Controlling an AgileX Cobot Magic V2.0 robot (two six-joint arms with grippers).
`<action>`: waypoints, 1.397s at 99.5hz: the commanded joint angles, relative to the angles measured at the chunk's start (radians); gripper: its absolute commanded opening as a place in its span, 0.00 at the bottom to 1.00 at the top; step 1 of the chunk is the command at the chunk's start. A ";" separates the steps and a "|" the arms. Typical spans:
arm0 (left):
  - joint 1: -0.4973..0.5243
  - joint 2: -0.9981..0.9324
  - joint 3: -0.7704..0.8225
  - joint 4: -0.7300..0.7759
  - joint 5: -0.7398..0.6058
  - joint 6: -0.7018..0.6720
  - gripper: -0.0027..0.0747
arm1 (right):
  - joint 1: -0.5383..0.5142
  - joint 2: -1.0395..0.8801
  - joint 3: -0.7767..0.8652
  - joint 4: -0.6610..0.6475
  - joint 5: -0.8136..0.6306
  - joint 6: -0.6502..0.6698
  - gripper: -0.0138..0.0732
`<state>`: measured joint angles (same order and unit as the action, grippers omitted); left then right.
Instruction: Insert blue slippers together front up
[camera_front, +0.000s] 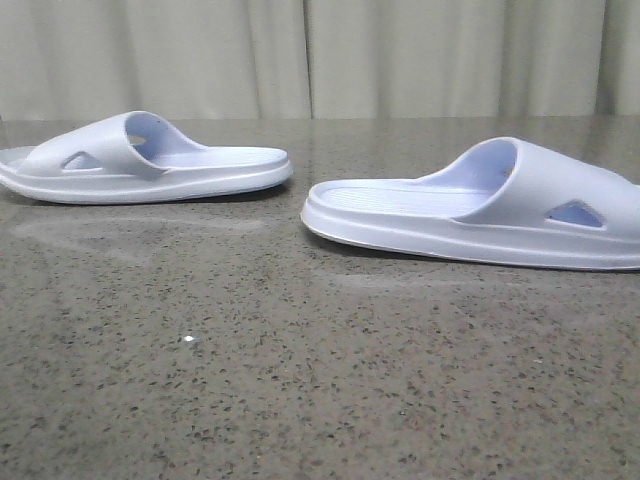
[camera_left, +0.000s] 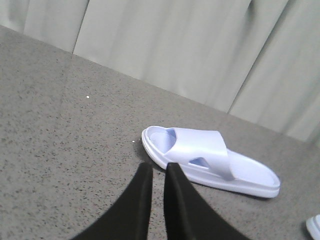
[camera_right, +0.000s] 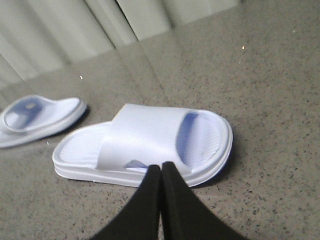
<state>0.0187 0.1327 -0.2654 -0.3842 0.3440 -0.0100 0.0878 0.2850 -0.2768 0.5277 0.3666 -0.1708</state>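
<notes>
Two pale lavender-blue slippers lie soles down on the speckled table. In the front view the left slipper (camera_front: 150, 160) is at the back left and the right slipper (camera_front: 480, 205) at mid right, their heel ends facing each other. Neither gripper shows in that view. My left gripper (camera_left: 159, 167) hangs just short of the left slipper (camera_left: 210, 155), near its toe end. It is empty, its black fingers almost together with a thin gap. My right gripper (camera_right: 161, 167) is shut and empty, its tips beside the right slipper (camera_right: 145, 140) by its strap.
The dark speckled stone table (camera_front: 300, 380) has pale curtains (camera_front: 320, 55) behind it. In the right wrist view the other slipper (camera_right: 35, 117) lies farther off. A corner of the right slipper (camera_left: 315, 227) shows at the edge of the left wrist view.
</notes>
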 joint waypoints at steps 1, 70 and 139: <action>-0.009 0.136 -0.152 0.075 0.033 0.053 0.05 | -0.004 0.174 -0.137 -0.073 0.030 -0.001 0.07; -0.009 0.573 -0.365 -0.196 0.182 0.254 0.62 | -0.013 0.494 -0.383 -0.149 0.192 -0.003 0.53; -0.009 0.725 -0.449 -0.196 0.172 0.303 0.61 | -0.430 0.874 -0.444 0.463 0.413 -0.532 0.52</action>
<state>0.0170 0.8515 -0.6789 -0.5518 0.5798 0.2847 -0.2854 1.1125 -0.6786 0.8138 0.7256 -0.5803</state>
